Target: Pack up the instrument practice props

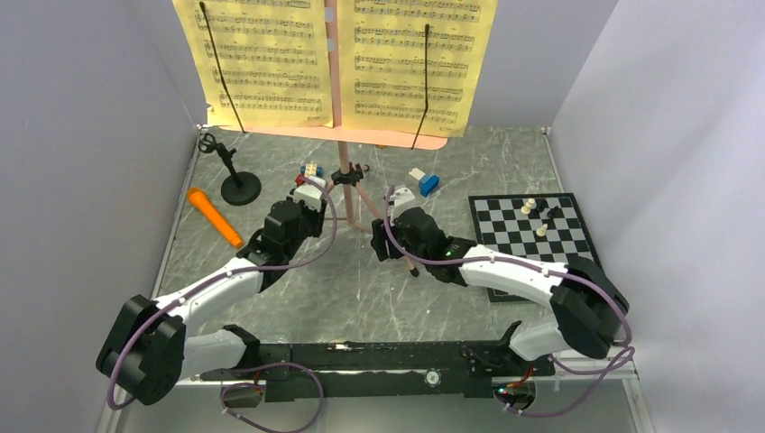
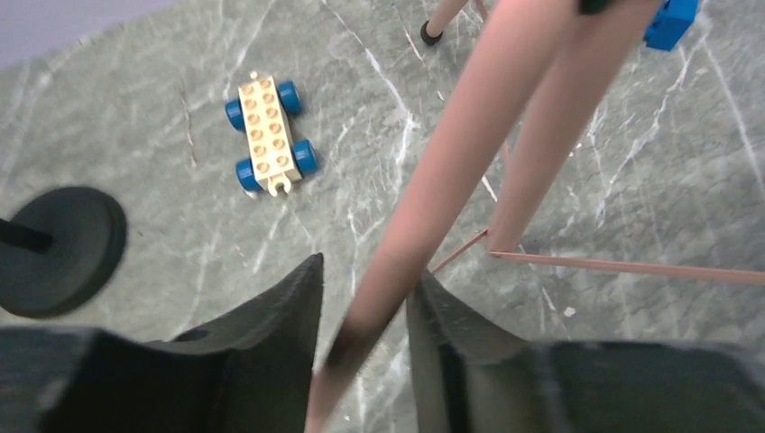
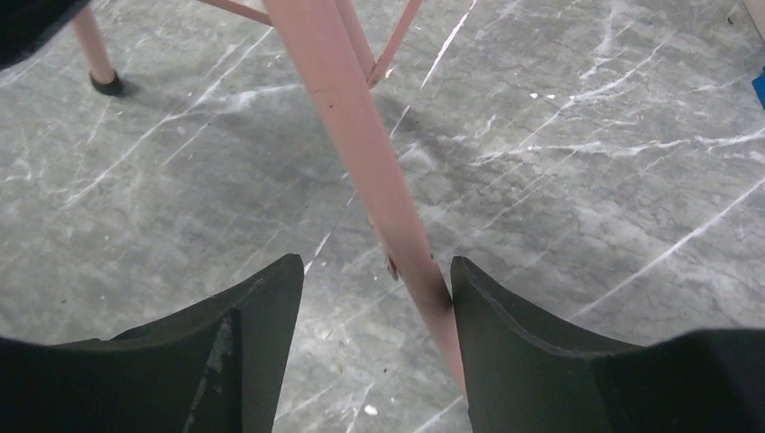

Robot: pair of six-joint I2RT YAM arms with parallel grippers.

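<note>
The tall pink music stand (image 1: 343, 117) stands mid-table on its tripod, with yellow sheet-music pages (image 1: 271, 63) clipped on its desk. My left gripper (image 1: 311, 194) is open around one pink leg (image 2: 469, 135); the leg touches the right finger, with a gap to the left finger. My right gripper (image 1: 397, 203) is open around another leg (image 3: 347, 99), which rests against its right finger. The orange toy microphone (image 1: 215, 217) lies at the left. The black round-based mic stand (image 1: 240, 187) stands beside it, and its base also shows in the left wrist view (image 2: 59, 248).
A chessboard (image 1: 528, 239) with a few pieces lies at the right. A block toy car (image 2: 268, 135) sits left of the tripod, and another block toy (image 1: 428, 185) lies to its right. Grey walls enclose the table on three sides.
</note>
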